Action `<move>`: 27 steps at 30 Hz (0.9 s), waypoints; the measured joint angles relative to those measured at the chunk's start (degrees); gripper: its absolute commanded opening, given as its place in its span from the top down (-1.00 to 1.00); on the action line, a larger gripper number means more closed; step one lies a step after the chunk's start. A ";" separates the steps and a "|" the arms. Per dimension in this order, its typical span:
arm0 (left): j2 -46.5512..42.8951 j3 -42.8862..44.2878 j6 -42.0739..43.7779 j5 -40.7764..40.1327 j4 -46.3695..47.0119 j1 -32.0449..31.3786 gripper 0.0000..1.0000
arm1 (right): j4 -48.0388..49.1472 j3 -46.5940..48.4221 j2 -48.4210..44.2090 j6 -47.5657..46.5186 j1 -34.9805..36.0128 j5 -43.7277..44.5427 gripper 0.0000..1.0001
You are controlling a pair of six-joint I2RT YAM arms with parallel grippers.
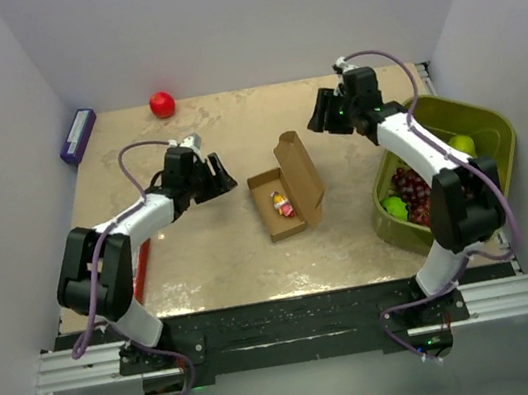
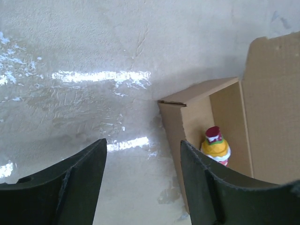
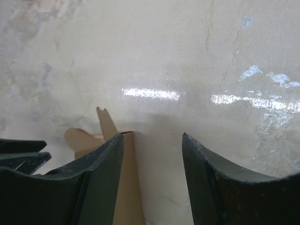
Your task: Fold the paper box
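looking at the plain brown cardboard box [image 1: 283, 217] on the middle of the beige worktop [image 1: 223, 255], lid [image 1: 299, 166] standing open, small yellow-red toy [image 1: 281, 204] inside. left pincer [image 1: 223, 178] and right pincer [image 1: 319, 115] both gape empty on either side. i reckon a one-sided lid push could skid the light box away.

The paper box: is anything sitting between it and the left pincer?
Nothing visible does. Only tabletop lies between the left pincer and the paper box. The small toy lies inside the box's tray, not in the way.
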 measured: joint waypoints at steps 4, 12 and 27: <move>3.78 0.07 1.51 0.81 2.08 0.00 0.01 | -0.72 3.08 6.93 -0.46 3.06 3.39 -0.02; 10.71 1.01 3.72 3.87 4.98 0.00 0.07 | -2.64 3.30 14.95 -0.42 5.42 5.35 -0.02; 14.67 1.70 2.73 8.20 12.76 -2.03 0.14 | -0.39 0.98 19.02 1.64 9.35 -0.37 0.04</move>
